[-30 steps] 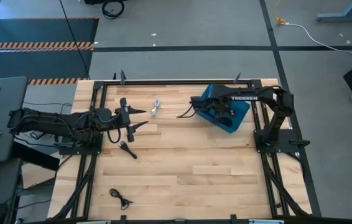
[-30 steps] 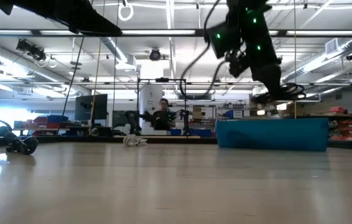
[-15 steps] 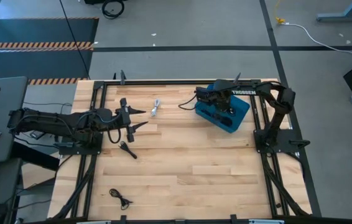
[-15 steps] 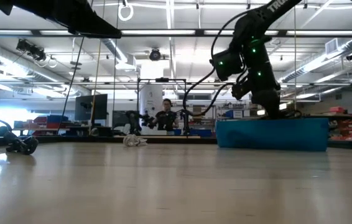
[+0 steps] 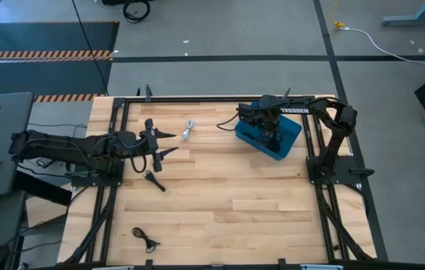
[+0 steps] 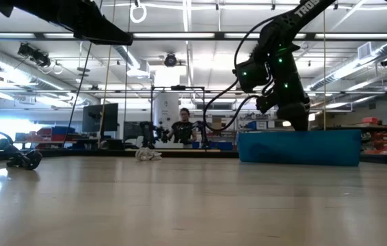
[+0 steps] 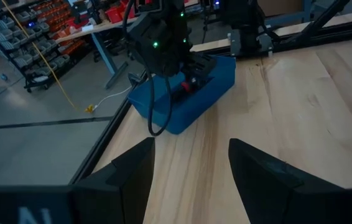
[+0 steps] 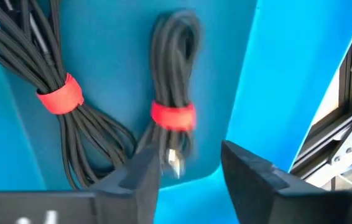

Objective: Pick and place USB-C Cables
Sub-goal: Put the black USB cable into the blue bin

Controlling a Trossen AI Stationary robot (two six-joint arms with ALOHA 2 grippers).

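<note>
Cables first: two black bundles with red ties are lying in the blue bin (image 5: 287,137), which sits near the far right corner of the table (image 5: 227,202). The right wrist camera shows them well, one bundle (image 8: 175,68) close to the bin wall and the other bundle (image 8: 45,74) beside it, both loose on the bin floor. The right gripper (image 5: 271,139) is dipped into the bin right above them, fingers spread apart with nothing between them (the nearer bundle shows in the gap but isn't pinched). From the low camera you can see that arm reaching down behind the bin's front wall (image 6: 299,148). The white cable (image 5: 188,130) is out on the table toward the far edge, left of the bin and well apart from it. One black cable (image 5: 153,181) lies near the left edge, just beside the left gripper (image 5: 169,142), and another black cable (image 5: 146,239) sits down by the near left corner. The left gripper is hovering over the left side of the table, fingers wide apart and holding nothing, pointed across toward the bin. There's a person (image 6: 183,128) way back in the room behind the table.
</note>
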